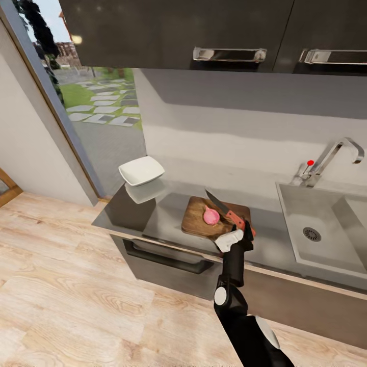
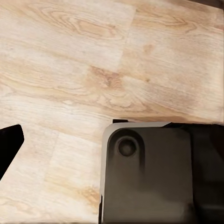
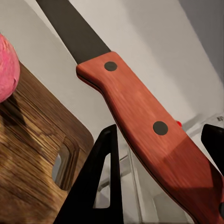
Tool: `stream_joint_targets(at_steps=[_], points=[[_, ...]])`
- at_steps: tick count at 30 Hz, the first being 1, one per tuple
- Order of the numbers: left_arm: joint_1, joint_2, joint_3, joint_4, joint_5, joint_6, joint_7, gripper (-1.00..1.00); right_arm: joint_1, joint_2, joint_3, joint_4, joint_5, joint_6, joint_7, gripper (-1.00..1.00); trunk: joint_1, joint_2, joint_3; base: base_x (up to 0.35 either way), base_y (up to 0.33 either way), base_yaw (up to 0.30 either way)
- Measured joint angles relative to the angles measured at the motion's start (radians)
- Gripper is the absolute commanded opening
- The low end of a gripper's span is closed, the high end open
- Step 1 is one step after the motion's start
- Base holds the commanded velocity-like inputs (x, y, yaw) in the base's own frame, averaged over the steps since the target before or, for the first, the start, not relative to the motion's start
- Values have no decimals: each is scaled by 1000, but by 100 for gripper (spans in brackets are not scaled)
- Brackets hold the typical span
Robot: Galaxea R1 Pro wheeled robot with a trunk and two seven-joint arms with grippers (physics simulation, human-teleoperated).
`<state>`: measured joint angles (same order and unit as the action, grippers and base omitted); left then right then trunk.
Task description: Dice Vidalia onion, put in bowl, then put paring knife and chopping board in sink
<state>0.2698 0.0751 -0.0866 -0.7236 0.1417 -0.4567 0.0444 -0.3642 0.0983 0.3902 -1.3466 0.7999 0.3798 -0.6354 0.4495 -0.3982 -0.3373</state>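
**Desk:** What sits nearest the lens?

**Photographer:** At lower centre of the head view, the right gripper is clamped on the red handle of the paring knife, its dark blade angling up and left above the onion. In the right wrist view the handle runs between the two black fingers.

**Desk:** And the onion?

**Photographer:** Pink and whole, resting on the chopping board at mid-frame, on the grey countertop above a drawer with a dark handle.

**Desk:** Further back?

**Photographer:** The sink lies right of the board, drain visible, with its chrome tap behind. The white bowl stands at the counter's far left corner, well apart from the board.

**Desk:** The left gripper?

**Photographer:** Empty. The left wrist view shows wooden floor and a dark part of the robot.
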Motion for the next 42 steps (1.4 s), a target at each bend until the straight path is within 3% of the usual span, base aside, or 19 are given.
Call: stream_joint_targets(at_steps=[9, 15, 16, 18, 28, 32, 36, 42], points=[[0, 0, 0, 4, 0, 0, 0, 100, 0, -3, 0, 1, 3, 12, -4, -100, 0, 0, -14, 0, 0, 0], [0, 0, 0, 4, 0, 0, 0, 100, 0, -2, 1, 4, 32, 12, -37, -100, 0, 0, -24, 0, 0, 0], [0, 0, 0, 4, 0, 0, 0, 100, 0, -2, 2, 4, 49, 12, -138, -100, 0, 0, -26, 0, 0, 0], [0, 0, 0, 4, 0, 0, 0, 100, 0, -2, 2, 6, 54, 11, -191, -100, 0, 0, -29, 0, 0, 0], [0, 0, 0, 9, 0, 0, 0, 100, 1, -2, 5, 15, 61, 10, -348, -100, 0, 0, -45, 0, 0, 0], [0, 0, 0, 9, 0, 0, 0, 100, 1, 0, 26, 41, 62, 9, -425, -100, 0, 0, -52, 0, 0, 0], [0, 0, 0, 9, 0, 0, 0, 100, 1, 1, 64, 65, 62, 9, -449, -100, 0, 0, -58, 0, 0, 0], [0, 0, 1, 9, 0, 0, 0, 100, 1, -1, 83, 74, 60, 13, -449, -100, 0, 0, -61, 0, 0, 0]])
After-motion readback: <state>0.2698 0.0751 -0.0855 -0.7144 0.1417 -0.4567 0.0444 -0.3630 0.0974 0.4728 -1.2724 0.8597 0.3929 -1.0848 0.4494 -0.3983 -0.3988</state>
